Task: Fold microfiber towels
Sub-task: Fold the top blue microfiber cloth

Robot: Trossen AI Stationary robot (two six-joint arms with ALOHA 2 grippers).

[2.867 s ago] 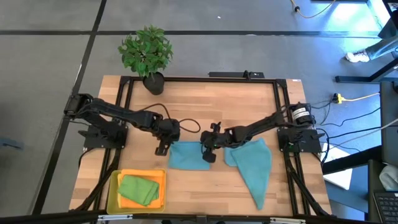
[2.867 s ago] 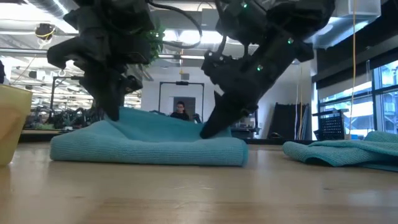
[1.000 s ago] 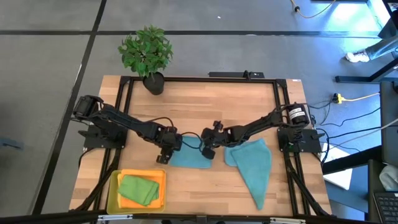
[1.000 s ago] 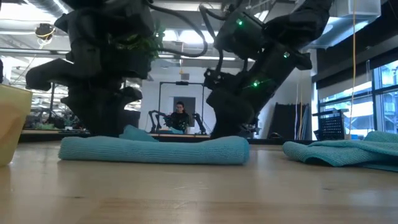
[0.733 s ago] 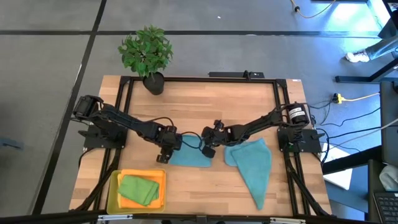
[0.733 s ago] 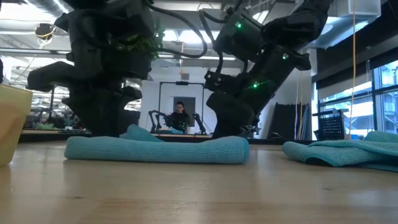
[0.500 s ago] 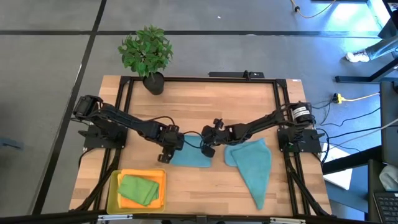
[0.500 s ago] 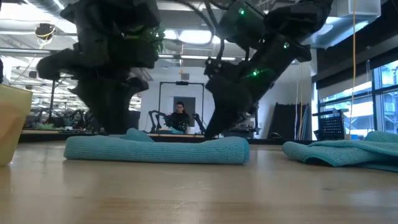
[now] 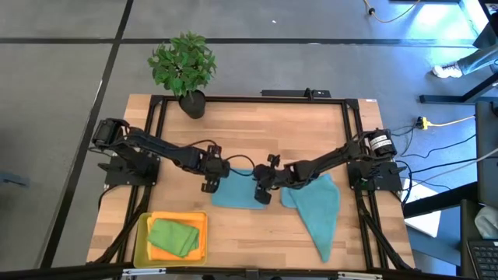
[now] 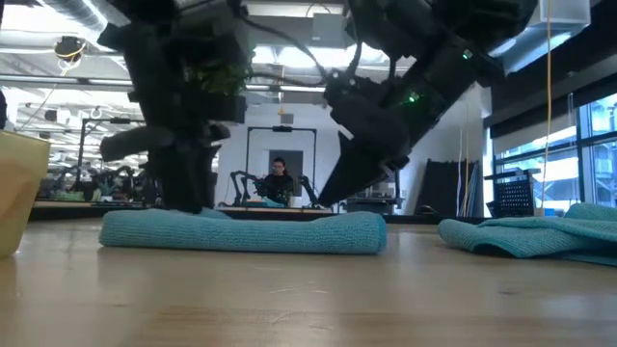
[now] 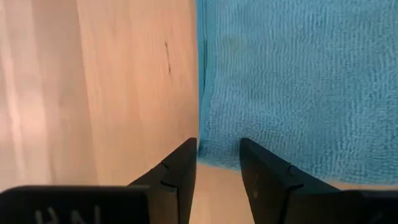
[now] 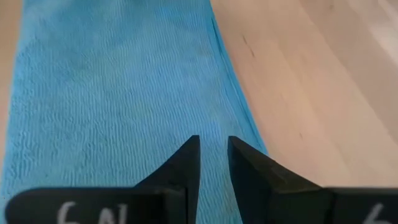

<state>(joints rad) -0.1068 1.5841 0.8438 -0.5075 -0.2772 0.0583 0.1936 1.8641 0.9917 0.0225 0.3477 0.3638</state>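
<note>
High view: both grippers, left (image 9: 210,185) and right (image 9: 263,194), hover empty with jaws slightly apart over the folded teal towel (image 9: 236,197). That fold looks finished. Next, likely the unfolded teal towel (image 9: 320,210).

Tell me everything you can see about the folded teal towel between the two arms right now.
The folded teal towel is a soft, nubby microfiber cloth lying flat on the wooden table as a low rectangle with rounded folded edges. The left end effector stands over its left edge, the right end effector over its right edge; both are open with nothing between the fingers. A second, unfolded teal towel lies apart to its right.
</note>
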